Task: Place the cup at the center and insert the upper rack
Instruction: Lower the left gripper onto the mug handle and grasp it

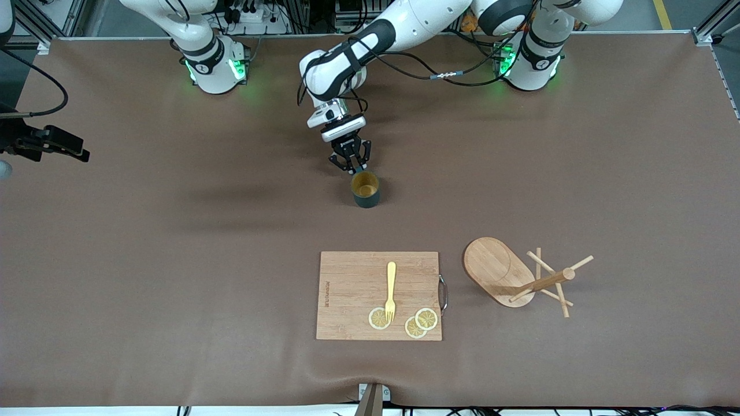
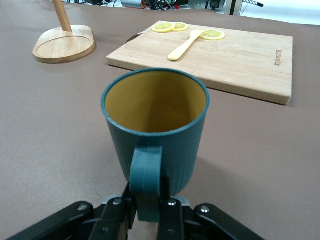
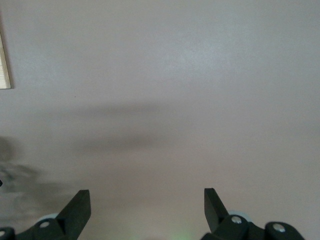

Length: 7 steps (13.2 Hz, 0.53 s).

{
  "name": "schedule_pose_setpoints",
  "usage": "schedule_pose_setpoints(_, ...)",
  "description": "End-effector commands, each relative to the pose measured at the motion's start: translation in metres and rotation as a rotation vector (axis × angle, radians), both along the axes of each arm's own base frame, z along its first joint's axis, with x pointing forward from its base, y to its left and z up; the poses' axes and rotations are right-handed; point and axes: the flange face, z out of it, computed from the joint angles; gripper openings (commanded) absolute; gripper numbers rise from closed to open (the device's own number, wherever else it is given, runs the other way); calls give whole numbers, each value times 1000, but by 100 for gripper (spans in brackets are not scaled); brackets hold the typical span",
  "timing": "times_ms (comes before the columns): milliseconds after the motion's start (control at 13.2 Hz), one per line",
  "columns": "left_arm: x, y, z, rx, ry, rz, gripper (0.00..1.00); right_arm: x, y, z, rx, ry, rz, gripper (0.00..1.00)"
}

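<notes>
Cup (image 2: 155, 127) upright on table, left claw (image 2: 147, 210) clamped on handle, right claw (image 3: 147, 210) wide, empty

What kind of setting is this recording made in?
Most likely a robotics lab staged as a kitchen counter: two arms are bolted to a table covered in brown matting, with cables and framing along its edge. The props are kitchenware: a cup, a cutting board with lemon slices, and a mug tree.

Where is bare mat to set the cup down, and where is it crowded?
The left gripper has its fingers shut on the cup handle. Bare mat lies all around the cup, down to the cutting board. The right gripper waits open over the mat. It is crowded nearer the front camera: board, fork, lemon slices and the standing upper rack.
</notes>
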Motion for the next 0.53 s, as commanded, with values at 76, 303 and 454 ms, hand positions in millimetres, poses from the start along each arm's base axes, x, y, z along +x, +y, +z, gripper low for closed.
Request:
schedule_pose_setpoints(76, 5, -5, 13, 2, -3, -25, 0, -3, -2, 2, -2, -2, 0, 100)
schedule_pose_setpoints(303, 4, -10, 26, -18, 7, -13, 0, -3, -3, 2, -4, -2, -3, 100)
schedule_pose_setpoints(454, 8, -19, 43, -36, 29, 7, 0, -3, -2, 2, -2, -2, -2, 100)
